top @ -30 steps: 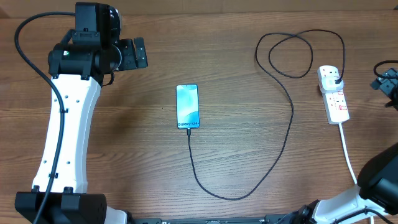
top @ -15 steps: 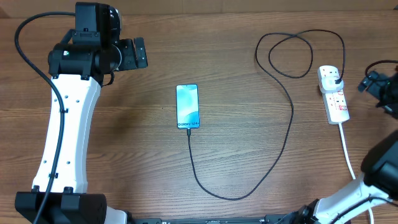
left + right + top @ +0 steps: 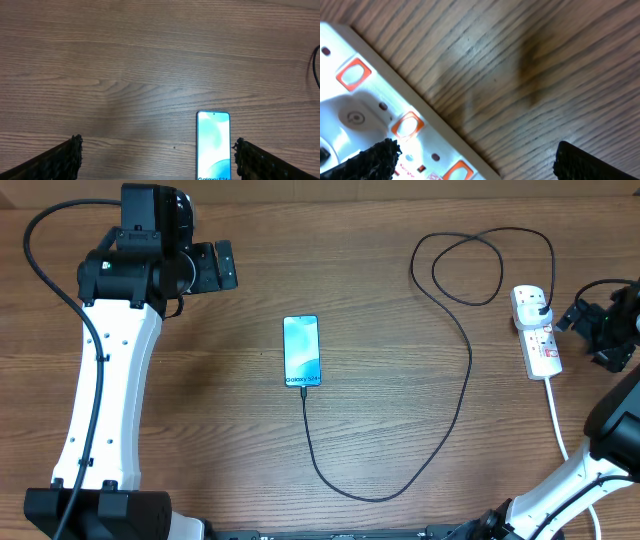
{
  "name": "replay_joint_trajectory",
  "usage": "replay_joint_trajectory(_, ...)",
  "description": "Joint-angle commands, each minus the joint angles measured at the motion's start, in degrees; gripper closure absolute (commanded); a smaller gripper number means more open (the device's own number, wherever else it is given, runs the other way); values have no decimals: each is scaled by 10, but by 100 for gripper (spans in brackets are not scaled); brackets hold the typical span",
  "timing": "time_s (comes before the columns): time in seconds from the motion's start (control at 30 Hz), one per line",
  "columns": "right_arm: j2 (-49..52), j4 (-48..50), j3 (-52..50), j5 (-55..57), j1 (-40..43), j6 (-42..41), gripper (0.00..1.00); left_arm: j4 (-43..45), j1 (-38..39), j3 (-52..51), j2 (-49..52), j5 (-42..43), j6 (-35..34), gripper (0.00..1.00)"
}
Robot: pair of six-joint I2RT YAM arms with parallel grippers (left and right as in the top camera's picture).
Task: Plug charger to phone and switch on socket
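the right fingers [image 3: 380,157] are standing spread wide, gripping nothing, just over the socket [image 3: 365,115] on the tabletop [image 3: 545,60]. it is lying toward their left-hand tip, long axis slanting across the gap, red switches [image 3: 407,125] seemingly just inside that tip. the left fingers [image 3: 55,162], also open, are hovering well apart from it.

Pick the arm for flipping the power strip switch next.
Right. The right gripper hangs beside the power strip, switches showing in its wrist view; the left gripper sits far across the table, past the phone.
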State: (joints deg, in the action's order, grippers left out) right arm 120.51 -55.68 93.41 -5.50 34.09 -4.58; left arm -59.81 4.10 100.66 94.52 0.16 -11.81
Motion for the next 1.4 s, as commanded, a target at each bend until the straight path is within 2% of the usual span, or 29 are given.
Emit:
replay_joint_trajectory(0.0,-7,6,3,35,1,-27,0,0,0,2,3,-8,11,0)
replay_joint_trajectory(0.47,-7,30,3,11,-7,-31,0,0,0,2,3,-8,11,0)
replay_joint_trajectory(0.73,2,41,-10,29,-19,-74,0,0,0,2,3,-8,11,0)
replay_joint_trajectory(1.37,12,61,-38,29,-17,-72,0,0,1,2,3,-8,11,0)
